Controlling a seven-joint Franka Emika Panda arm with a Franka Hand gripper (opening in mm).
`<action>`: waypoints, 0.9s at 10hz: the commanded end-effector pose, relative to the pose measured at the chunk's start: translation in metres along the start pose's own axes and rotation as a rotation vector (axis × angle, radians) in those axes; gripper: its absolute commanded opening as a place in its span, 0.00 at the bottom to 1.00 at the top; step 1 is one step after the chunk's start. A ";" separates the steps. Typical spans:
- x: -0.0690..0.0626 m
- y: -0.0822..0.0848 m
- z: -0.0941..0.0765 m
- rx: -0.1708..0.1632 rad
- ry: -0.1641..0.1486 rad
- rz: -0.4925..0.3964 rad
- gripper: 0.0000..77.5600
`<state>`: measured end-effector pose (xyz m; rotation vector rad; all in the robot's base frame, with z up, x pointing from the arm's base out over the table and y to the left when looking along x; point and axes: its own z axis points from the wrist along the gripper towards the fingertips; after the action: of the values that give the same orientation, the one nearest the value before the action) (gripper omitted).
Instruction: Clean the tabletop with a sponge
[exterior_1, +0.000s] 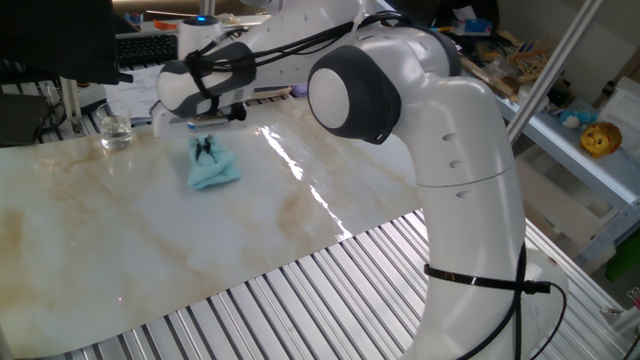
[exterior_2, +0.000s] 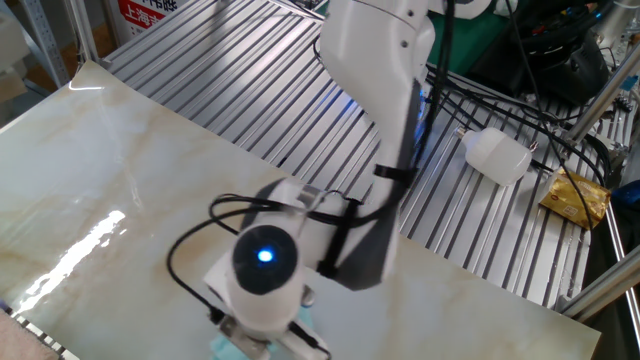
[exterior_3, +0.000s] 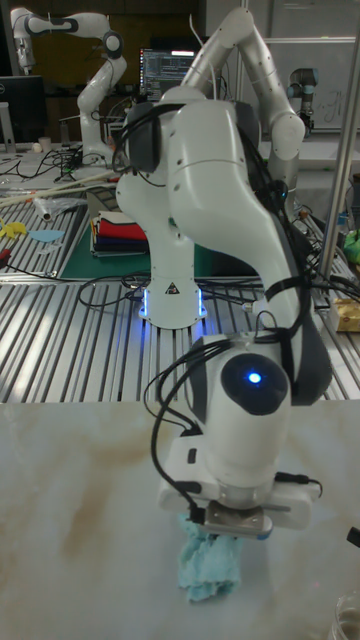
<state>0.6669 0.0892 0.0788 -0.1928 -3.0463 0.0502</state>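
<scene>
A crumpled light-blue sponge (exterior_1: 213, 168) lies on the glossy cream marble tabletop (exterior_1: 120, 230), toward its far side. My gripper (exterior_1: 205, 149) comes down on it from above, dark fingers pinched into its top. In the tall fixed view the sponge (exterior_3: 210, 566) pokes out from under the white gripper head (exterior_3: 236, 520) onto the tabletop (exterior_3: 70, 500). In the other fixed view the gripper head (exterior_2: 262, 290) hides nearly all of the sponge; only a blue sliver (exterior_2: 304, 326) shows at the bottom edge of the tabletop (exterior_2: 90, 170).
A small clear glass (exterior_1: 115, 131) stands on the tabletop left of the sponge. Papers (exterior_1: 160, 88) and a keyboard (exterior_1: 150, 45) lie behind it. Ribbed metal slats (exterior_1: 300, 290) border the sheet. A white bottle (exterior_2: 497, 155) and a yellow packet (exterior_2: 575, 197) rest on the slats.
</scene>
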 end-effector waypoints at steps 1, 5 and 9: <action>0.015 -0.006 -0.012 0.024 0.020 0.008 0.02; 0.024 -0.051 0.000 0.025 0.012 -0.030 0.02; 0.024 -0.090 0.014 0.030 -0.011 -0.072 0.02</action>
<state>0.6360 0.0192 0.0753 -0.1222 -3.0418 0.0836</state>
